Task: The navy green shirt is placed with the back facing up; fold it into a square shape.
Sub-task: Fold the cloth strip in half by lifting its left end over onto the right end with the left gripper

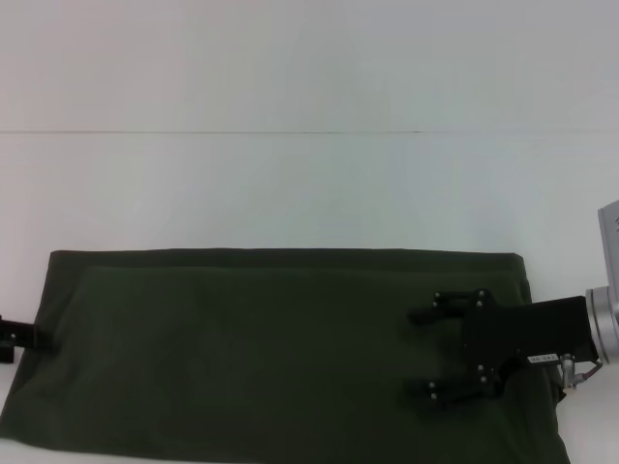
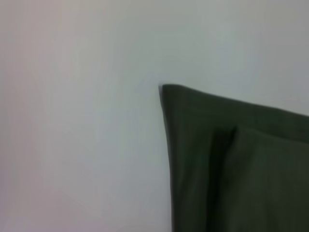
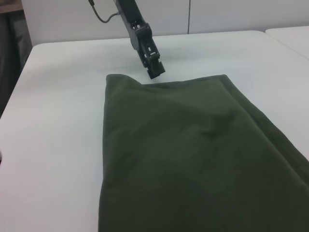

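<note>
1. Head view: the navy green shirt (image 1: 280,353) lies flat on the white surface (image 1: 290,184), at its near side and running past the bottom edge of the view. It already reads as a long band with straight edges, and a second layer edge runs just inside its far edge, so I judge the sleeves and sides are folded in. The right claw (image 1: 424,350) sits over the shirt's right end, its two black fingers spread wide and pointing toward the left, with nothing between them. The left claw (image 1: 24,336) shows only as a dark tip at the shirt's left edge; I cannot tell whether it is spread or pressed together.

2. Left wrist view: one corner of the shirt (image 2: 231,169) lies on the pale surface (image 2: 82,145), with an inner folded layer visible over the lower one. No fingers show here.

3. Right wrist view: the shirt (image 3: 193,159) stretches away toward the left claw (image 3: 154,70), which stands at the cloth's far edge; its state is not clear from here either. The surface (image 3: 58,121) is white, with a pale wall behind.

4. Progress: the band is still much longer than wide, so the crosswise folds that would make a square look left to do.
</note>
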`<move>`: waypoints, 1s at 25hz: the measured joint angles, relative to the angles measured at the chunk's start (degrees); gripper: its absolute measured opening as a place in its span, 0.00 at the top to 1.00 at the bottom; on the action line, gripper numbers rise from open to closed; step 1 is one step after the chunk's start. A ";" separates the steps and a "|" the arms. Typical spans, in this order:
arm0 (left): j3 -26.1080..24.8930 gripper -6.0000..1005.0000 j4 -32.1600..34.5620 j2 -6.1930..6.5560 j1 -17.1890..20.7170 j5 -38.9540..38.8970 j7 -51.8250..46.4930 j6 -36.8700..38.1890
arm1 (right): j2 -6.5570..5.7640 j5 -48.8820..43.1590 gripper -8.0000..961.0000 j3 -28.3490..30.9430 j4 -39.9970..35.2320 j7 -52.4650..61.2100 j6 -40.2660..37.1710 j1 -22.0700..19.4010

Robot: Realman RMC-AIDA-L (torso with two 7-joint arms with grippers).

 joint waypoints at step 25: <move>1.31 0.31 -0.08 -0.54 -0.11 1.79 1.08 -2.05 | 0.06 0.02 0.05 -0.74 0.13 0.32 0.34 -0.49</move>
